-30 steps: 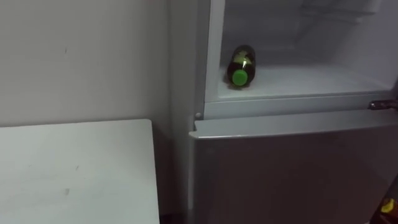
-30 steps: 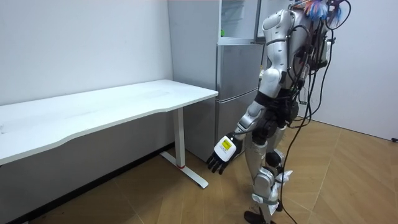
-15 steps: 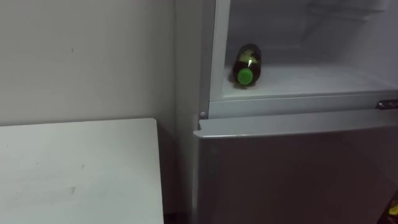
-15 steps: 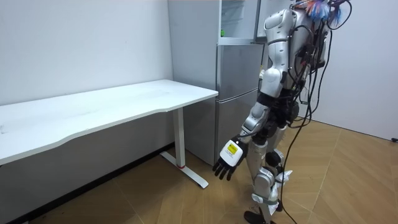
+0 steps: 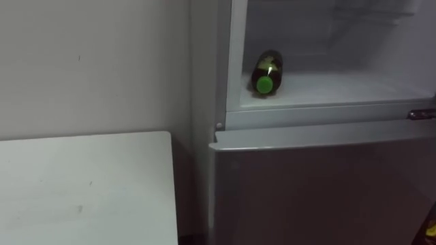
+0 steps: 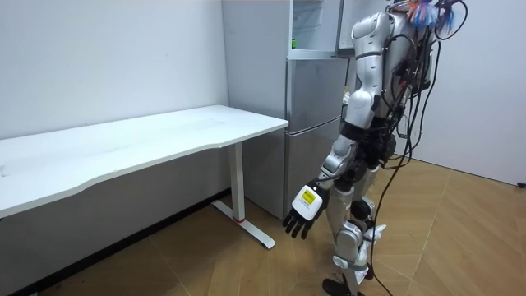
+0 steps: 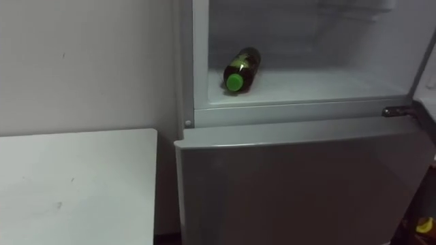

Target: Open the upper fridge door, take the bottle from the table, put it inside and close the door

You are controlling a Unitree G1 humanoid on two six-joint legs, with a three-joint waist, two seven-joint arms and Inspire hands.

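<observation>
A dark bottle [image 5: 266, 71] with a green cap lies on its side on the white floor of the open upper fridge compartment [image 5: 340, 88], near its left wall, cap toward me; in the right eye view the bottle [image 7: 241, 68] lies the same way. Nothing touches it. In the room view I stand upright facing the fridge [image 6: 312, 123]. My left hand [image 6: 303, 214] hangs low beside my leg, fingers relaxed and holding nothing. A dark edge with a yellow mark at the lower right corner is something beyond the fridge [image 7: 424, 225].
The lower fridge door [image 5: 320, 184] is closed right in front of me. A white desk [image 5: 82, 184] stands against the wall to my left, its corner close to the fridge. The upper door [image 6: 327, 25] stands open. Wooden floor lies behind me.
My left hand has swung a little back toward my leg. The eye view has shifted slightly. The bottle lies where it was.
</observation>
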